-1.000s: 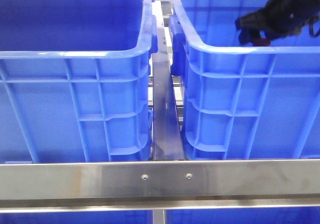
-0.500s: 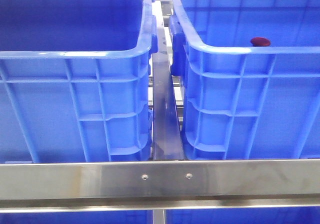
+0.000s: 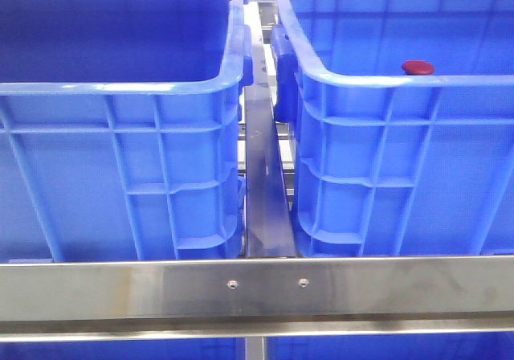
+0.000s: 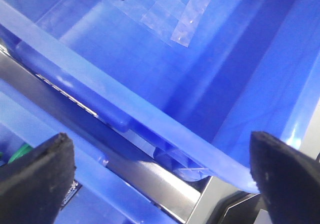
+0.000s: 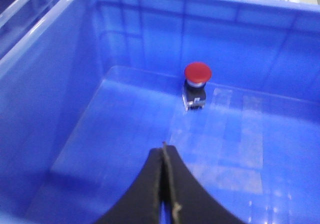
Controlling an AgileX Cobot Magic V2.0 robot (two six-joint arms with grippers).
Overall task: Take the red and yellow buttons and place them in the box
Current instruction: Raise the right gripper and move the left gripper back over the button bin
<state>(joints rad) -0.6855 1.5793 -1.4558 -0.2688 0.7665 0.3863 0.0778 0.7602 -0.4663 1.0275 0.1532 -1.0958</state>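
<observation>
Inside the right-hand box (image 3: 385, 159), a moulded bright-blue plastic crate with ribbed grid walls and a thick rolled rim, stands one red button (image 5: 197, 73). The button has a glossy, domed, mushroom-shaped cap on a small dark block body with a metallic collar. It sits upright on the smooth, reflective crate floor, close to the far wall. In the front view only the red cap shows above the near rim.

The right gripper (image 5: 163, 184) hangs above the crate floor, well apart from the button. Its two black, matte, tapered fingers are pressed together along a thin seam, with nothing between them.

The left gripper (image 4: 162, 174) is spread wide. Its black, rough-textured fingertips (image 4: 37, 174) stand far apart above the rolled rim of the second blue crate (image 3: 120, 135), and hold nothing.

Between the two crates runs a brushed-metal rail (image 3: 265, 207). A flat metal crossbar (image 3: 257, 284) with two small screws spans the front.
</observation>
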